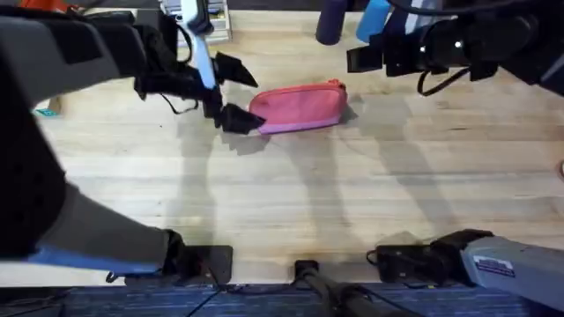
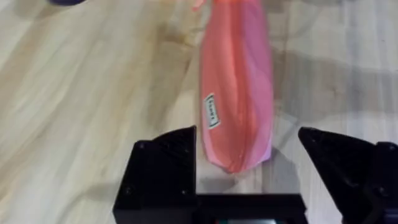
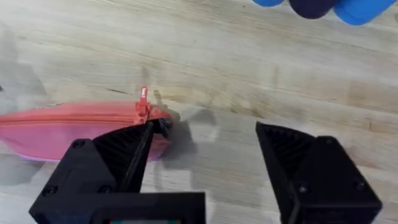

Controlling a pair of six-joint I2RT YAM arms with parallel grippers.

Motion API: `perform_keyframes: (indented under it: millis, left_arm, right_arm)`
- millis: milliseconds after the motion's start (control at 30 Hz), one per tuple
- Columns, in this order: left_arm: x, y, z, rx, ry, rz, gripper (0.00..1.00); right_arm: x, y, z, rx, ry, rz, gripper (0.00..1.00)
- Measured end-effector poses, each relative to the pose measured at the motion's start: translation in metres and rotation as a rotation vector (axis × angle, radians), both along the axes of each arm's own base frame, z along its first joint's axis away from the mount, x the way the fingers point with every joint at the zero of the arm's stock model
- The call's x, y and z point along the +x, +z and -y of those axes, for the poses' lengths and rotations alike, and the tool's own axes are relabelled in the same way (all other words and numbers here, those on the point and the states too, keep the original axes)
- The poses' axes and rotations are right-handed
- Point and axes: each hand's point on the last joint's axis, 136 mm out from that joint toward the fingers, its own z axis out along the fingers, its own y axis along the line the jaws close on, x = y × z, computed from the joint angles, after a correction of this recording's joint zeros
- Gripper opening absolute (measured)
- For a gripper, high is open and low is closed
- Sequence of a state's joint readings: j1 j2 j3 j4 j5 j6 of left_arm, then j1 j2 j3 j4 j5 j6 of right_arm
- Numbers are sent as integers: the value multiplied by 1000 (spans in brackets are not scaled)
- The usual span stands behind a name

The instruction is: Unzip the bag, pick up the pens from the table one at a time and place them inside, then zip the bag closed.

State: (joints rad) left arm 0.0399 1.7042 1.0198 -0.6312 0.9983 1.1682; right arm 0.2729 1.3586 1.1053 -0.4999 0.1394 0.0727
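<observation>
The pink bag [image 1: 300,107] lies lengthwise on the table [image 1: 282,194] at the back middle, and its zip looks closed. My left gripper [image 1: 234,93] is open at the bag's left end. In the left wrist view that end of the bag [image 2: 236,93] reaches in between the two black fingers [image 2: 165,168]. My right gripper [image 1: 370,55] hangs open above and to the right of the bag's right end. The small zip pull [image 3: 143,102] sits at that end of the bag [image 3: 74,127], just beyond my right gripper [image 3: 205,168]. The pens are out of view.
A purple cylinder [image 1: 330,19] and a blue object [image 1: 374,18] stand at the table's back edge, behind the bag's right end. Boxes and papers [image 1: 207,18] sit at the back left. Bare planks stretch across the front half of the table.
</observation>
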Motion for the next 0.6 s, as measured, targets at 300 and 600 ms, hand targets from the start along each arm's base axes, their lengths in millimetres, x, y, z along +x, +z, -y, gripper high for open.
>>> perform_keyframes:
  millis: [300,600]
  left_arm:
    - [21,93,-29,153,286,47,994]
    - [15,135,-67,183,746,-179,994]
  right_arm:
    - [0,0,0,0,0,0,997]
    - [0,0,0,-1,1,0,997]
